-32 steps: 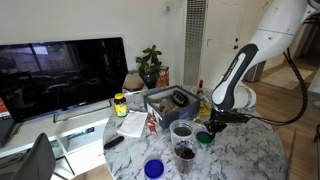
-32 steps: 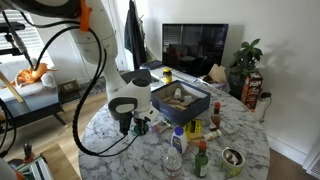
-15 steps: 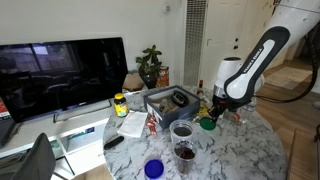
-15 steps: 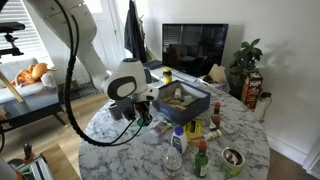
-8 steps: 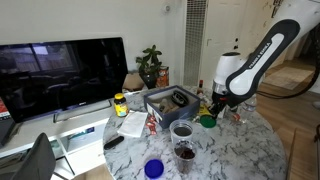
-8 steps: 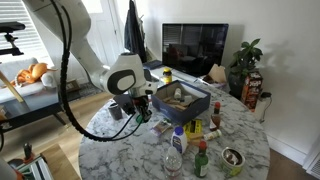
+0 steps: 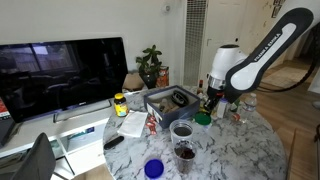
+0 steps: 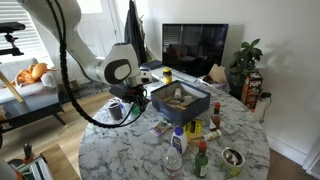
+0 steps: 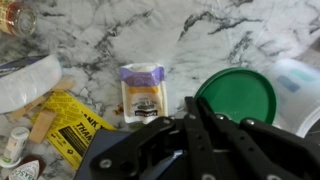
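Note:
My gripper (image 9: 193, 100) is shut, its two black fingers pinched together on the left rim of a round green lid (image 9: 237, 95). In both exterior views the green lid (image 7: 202, 118) (image 8: 137, 104) hangs under the gripper (image 7: 206, 108) (image 8: 134, 98), well above the marble table (image 7: 235, 150) and beside the dark blue bin (image 7: 170, 100). Left of the fingertips in the wrist view lies a purple-topped sachet (image 9: 141, 92) on the marble. The contact with the rim is partly hidden by the fingers.
A yellow packet (image 9: 75, 125) and a white bottle (image 9: 25, 80) lie left of the sachet; a translucent cup (image 9: 300, 85) stands at the right. Two clear cups (image 7: 182, 130) (image 7: 185, 152), a blue lid (image 7: 153, 168), sauce bottles (image 8: 195, 150) and a TV (image 7: 60, 75) surround the bin.
The arm has lifted the green lid almost straight up. The gripper has stayed shut on it throughout.

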